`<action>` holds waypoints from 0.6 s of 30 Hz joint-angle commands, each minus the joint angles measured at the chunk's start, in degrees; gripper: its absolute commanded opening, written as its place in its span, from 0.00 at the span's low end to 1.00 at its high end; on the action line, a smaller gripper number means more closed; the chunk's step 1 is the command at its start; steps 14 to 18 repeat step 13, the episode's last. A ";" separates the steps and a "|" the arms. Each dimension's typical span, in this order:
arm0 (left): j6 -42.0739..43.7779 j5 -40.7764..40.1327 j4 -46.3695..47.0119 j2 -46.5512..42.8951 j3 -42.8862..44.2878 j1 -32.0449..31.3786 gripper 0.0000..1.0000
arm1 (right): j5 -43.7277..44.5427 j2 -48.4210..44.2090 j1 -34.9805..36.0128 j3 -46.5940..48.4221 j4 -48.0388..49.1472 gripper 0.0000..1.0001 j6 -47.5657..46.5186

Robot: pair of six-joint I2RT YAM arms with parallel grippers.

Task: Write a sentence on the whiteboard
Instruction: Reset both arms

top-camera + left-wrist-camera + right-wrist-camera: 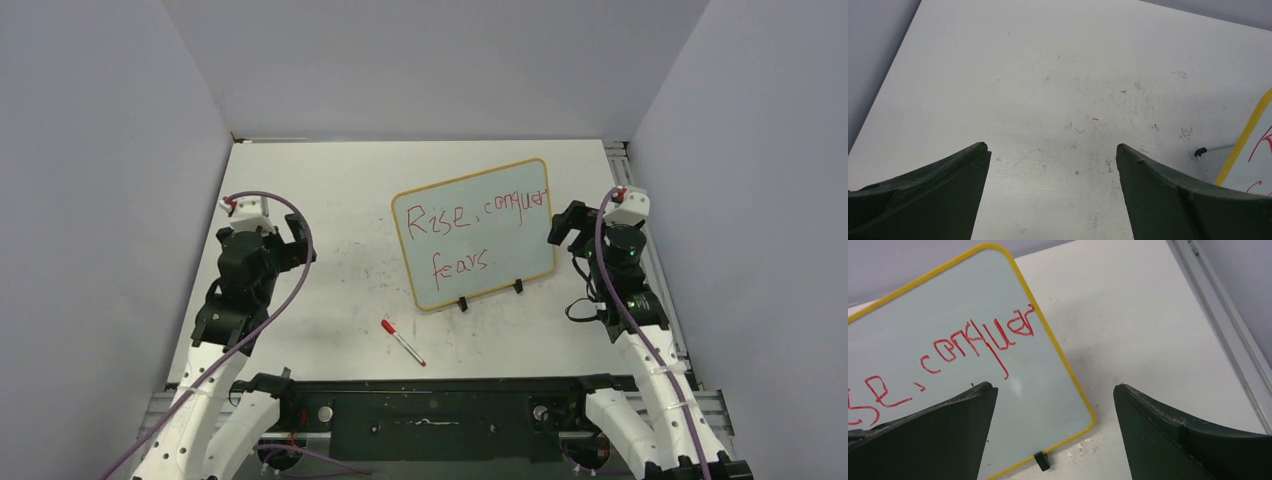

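The whiteboard lies on the table right of centre, with a yellowish frame and two black clip feet on its near edge. It carries the sentence in red, two lines reading "Rise, conquer fears." A red marker lies on the table near the front, left of the board. My left gripper is open and empty, well left of the board; its wrist view shows bare table and the board's edge. My right gripper is open and empty at the board's right edge; its wrist view shows the board and the word "conquer".
Grey walls enclose the table on three sides. A metal rail runs along the table's right edge. The table is scuffed with faint grey and reddish marks between the left gripper and the board.
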 commanded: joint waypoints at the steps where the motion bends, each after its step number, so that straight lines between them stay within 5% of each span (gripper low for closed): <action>1: -0.03 -1.55 0.81 -2.01 2.52 0.30 0.96 | -0.27 -6.83 -1.66 -2.49 4.48 0.90 -1.62; 18: -0.58 -1.77 0.51 -2.01 2.61 0.34 0.96 | 1.65 -9.24 -1.67 -2.64 4.26 0.90 -2.00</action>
